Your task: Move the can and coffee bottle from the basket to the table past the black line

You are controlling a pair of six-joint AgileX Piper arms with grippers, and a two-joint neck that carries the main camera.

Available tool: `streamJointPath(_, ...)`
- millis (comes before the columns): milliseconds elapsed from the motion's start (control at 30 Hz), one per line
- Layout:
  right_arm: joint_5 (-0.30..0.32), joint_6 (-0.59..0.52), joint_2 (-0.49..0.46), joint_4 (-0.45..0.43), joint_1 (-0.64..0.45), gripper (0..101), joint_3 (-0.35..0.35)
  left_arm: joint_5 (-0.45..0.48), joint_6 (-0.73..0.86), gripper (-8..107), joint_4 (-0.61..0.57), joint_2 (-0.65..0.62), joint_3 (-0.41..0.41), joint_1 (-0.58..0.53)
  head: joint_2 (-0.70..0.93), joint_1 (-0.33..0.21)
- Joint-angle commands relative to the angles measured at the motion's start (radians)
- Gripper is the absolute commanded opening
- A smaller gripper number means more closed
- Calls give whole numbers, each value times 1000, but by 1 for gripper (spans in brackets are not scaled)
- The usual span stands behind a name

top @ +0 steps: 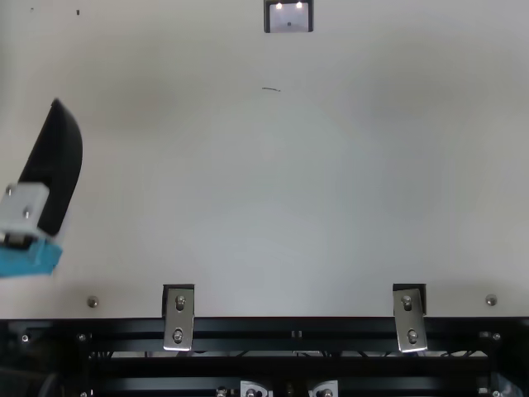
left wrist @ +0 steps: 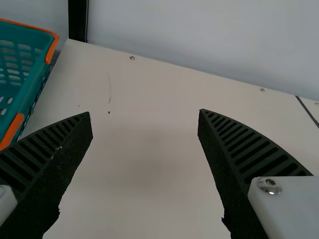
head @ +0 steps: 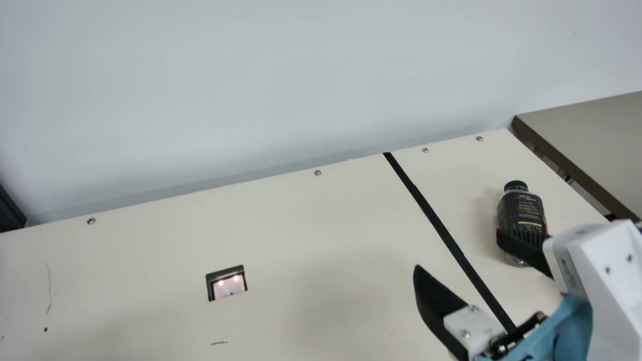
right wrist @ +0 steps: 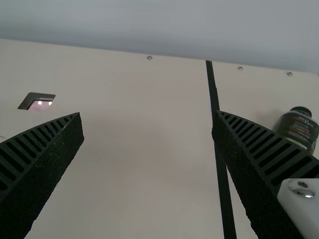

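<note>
Cream table (head: 301, 240) is being crossed by the black line (head: 415, 193); a teal basket (left wrist: 36, 77) is being seen at its edge; the left pincer (top: 56, 169) and right pincer (head: 457, 250) are being held spread; past the line, the coffee bottle (head: 521, 208) is being partly hidden by the latter's finger (head: 519, 244)

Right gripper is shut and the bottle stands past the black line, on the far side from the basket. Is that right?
Not quite: the right gripper is open, not shut. The right wrist view shows its two fingers wide apart with nothing between them. The bottle does stand past the black line, on the far side from the basket.
</note>
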Motion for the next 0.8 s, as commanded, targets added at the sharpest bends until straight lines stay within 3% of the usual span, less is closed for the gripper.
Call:
streamJointPath(0,10,6,-44,1,4,101,20,38,0,90,5,-80,17,-1,1,-26)
streamJointPath(100,15,6,-48,2,5,101,28,84,29,90,-8,-139,48,13,1,-26)
streamJointPath(133,18,13,-65,-2,5,101,38,61,15,90,-1,-97,35,7,1,-26)
streamJointPath(767,27,13,-74,-2,5,101,39,83,28,90,-6,-138,49,13,1,-26)
